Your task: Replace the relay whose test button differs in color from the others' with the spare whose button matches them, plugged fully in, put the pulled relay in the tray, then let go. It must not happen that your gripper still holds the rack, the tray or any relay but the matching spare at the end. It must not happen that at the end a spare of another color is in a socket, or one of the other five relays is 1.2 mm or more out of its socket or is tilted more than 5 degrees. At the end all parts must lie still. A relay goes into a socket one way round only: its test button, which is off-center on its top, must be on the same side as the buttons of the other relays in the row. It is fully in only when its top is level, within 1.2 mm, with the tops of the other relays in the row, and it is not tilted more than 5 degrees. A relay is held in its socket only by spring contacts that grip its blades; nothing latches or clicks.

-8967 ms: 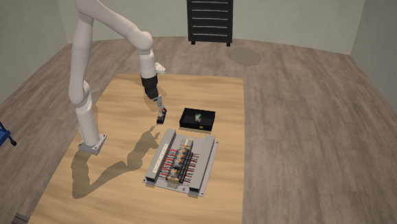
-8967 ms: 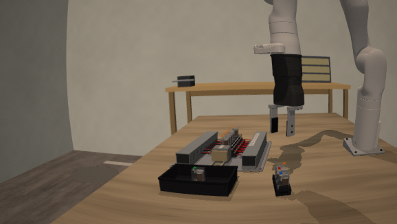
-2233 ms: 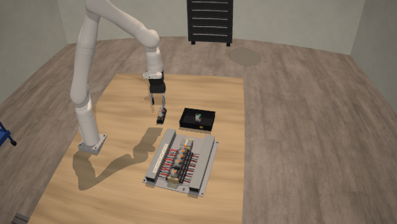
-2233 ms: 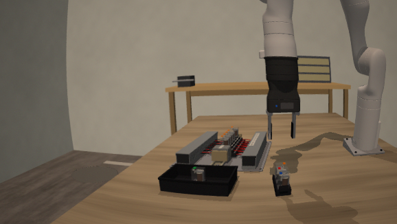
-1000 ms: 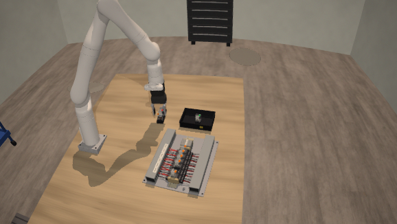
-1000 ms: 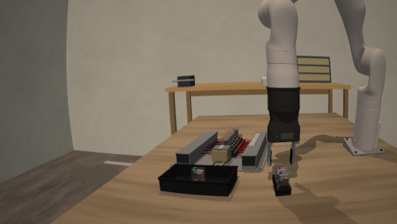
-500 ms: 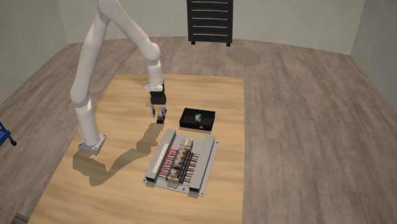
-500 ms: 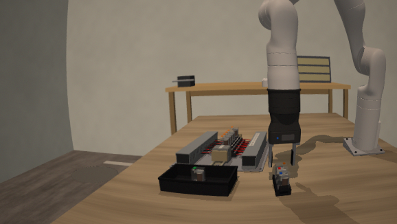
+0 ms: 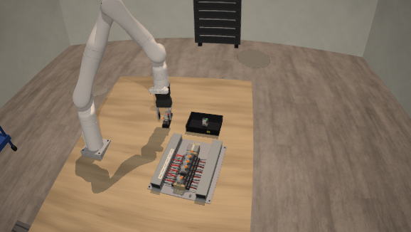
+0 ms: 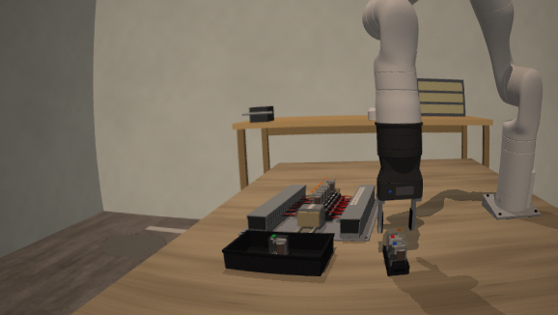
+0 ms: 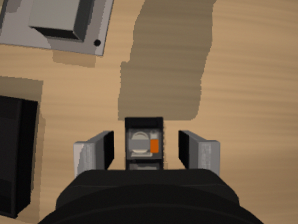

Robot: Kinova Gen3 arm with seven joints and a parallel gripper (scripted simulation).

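The arm (image 9: 93,58) (image 10: 397,68) stands on its base plate (image 9: 107,143) (image 10: 535,213) near one edge of the wooden surface (image 9: 227,99) (image 10: 459,271) (image 11: 250,75), rises to a high bend, slopes down through the forearm and ends with its last links close to vertical. The wrist points down, so the pincer (image 9: 165,117) (image 10: 396,231) (image 11: 146,144) faces the small black rack (image 9: 166,125) (image 10: 397,270) (image 11: 144,122) from above. The pincer is wide open and grips nothing. In the wrist view its two fingers lie on either side of the spare with the orange button (image 9: 164,118) (image 10: 399,230) (image 11: 141,142), roughly centered on it, with a visible gap on each side; how far down they reach around it I cannot tell. That orange-buttoned spare sits upright in the rack, at the end farther from the exterior camera, with the red-buttoned spare (image 9: 168,114) (image 10: 393,237) and the blue-buttoned spare (image 10: 396,247) toward the nearer end. Beside the rack is the black tray (image 9: 204,131) (image 10: 275,263) (image 11: 29,160), and inside it rests the relay with the green button (image 9: 205,122) (image 10: 280,245). On the wired panel (image 9: 224,153) (image 10: 328,231) (image 11: 75,49), also on the surface, five orange-buttoned relays stand in the row, with a gap between one and the other four.

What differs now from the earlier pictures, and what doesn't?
The arm has turned its gripper and brought it down over the spare rack. Its open fingers now flank the orange-button spare. Nothing was taken hold of or let go. The green-button relay stayed in the tray; the panel and rack stayed put.
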